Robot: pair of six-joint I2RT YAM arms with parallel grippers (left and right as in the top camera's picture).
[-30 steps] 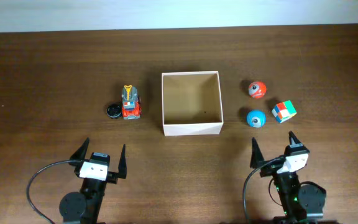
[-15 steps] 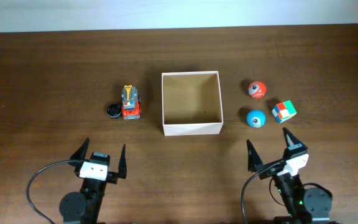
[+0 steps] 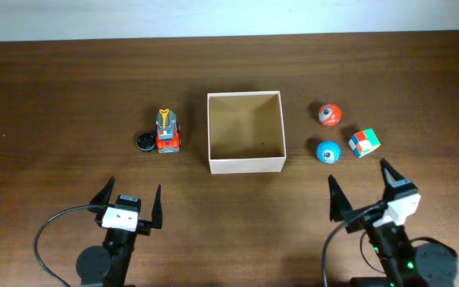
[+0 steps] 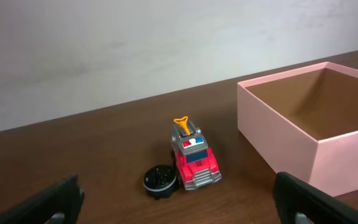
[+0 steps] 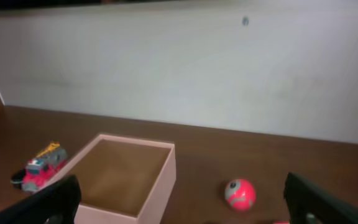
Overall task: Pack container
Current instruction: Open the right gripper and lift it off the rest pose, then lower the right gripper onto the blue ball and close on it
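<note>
Container [image 3: 245,165]: mid-table, open top up, square to the table [image 3: 54,96] edges, nothing inside; tan floor bare apart from one small dark speck. Packing not begun.

Toys flank it, probably so each arm serves its own side. Left of it: truck [image 3: 166,132] with a black disc [image 3: 145,143] just beside its left flank; cannot tell if they touch. Right of it: red ball [image 3: 329,114] farther back, blue ball [image 3: 327,151] nearer, cube [image 3: 363,143] just beside the blue ball.

Left gripper [image 3: 132,191]: jaws wide apart, holding nothing, at the near edge facing the truck. Right gripper [image 3: 358,171]: jaws wide apart, empty, angled toward the cube and blue ball, raised well above the table.

Room: bare wood between each gripper and its toys, so approach is unobstructed. Tight spots, by my reading: the gap between blue ball and cube, and the disc beside the truck. Balls may roll if nudged. Container walls are low; drops from above look easy.
</note>
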